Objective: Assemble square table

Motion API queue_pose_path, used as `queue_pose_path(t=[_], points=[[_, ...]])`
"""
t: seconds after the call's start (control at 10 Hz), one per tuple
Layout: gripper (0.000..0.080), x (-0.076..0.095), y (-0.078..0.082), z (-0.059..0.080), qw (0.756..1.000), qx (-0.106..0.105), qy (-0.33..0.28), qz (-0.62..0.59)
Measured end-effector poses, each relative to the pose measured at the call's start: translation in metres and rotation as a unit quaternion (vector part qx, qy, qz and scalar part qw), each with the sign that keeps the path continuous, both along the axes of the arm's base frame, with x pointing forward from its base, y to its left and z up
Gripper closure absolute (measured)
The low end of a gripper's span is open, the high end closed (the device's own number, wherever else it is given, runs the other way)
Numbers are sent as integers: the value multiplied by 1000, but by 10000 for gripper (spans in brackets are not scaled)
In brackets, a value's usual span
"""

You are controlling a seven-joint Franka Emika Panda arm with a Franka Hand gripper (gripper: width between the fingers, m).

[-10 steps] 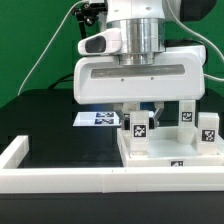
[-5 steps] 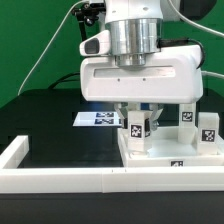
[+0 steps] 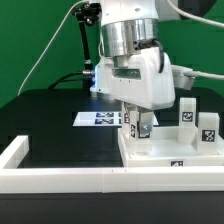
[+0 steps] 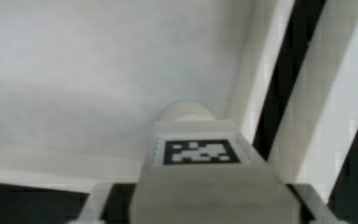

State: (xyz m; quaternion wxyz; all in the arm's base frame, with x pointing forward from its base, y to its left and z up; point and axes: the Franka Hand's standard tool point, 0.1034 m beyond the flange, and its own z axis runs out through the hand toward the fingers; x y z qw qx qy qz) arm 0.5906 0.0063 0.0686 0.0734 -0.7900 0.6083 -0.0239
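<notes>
Gripper turning a table leg into the square slab's corner.

The gripper is closed partway around an upright white tagged leg, which stands on the near corner of the square tabletop toward the exterior view's left; the wrist view shows the leg's tag close under the camera against the white slab. Three more legs already stand on the slab. The step looks like screwing in this leg; next, likely release, rotate back and regrip, keeping it vertical. The slab rests against the white border wall on a black table, marker board behind, green backdrop beyond.
</notes>
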Motion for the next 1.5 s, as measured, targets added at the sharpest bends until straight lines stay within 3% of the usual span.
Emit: queue_pose_path(t=[0.4, 0.7, 1.1, 1.5], points=[[509, 0, 0, 0, 997, 18, 9, -72], [175, 0, 2, 0, 1000, 6, 2, 9], [151, 0, 5, 0, 980, -19, -14, 198], [150, 1, 6, -1, 887, -49, 1, 459]])
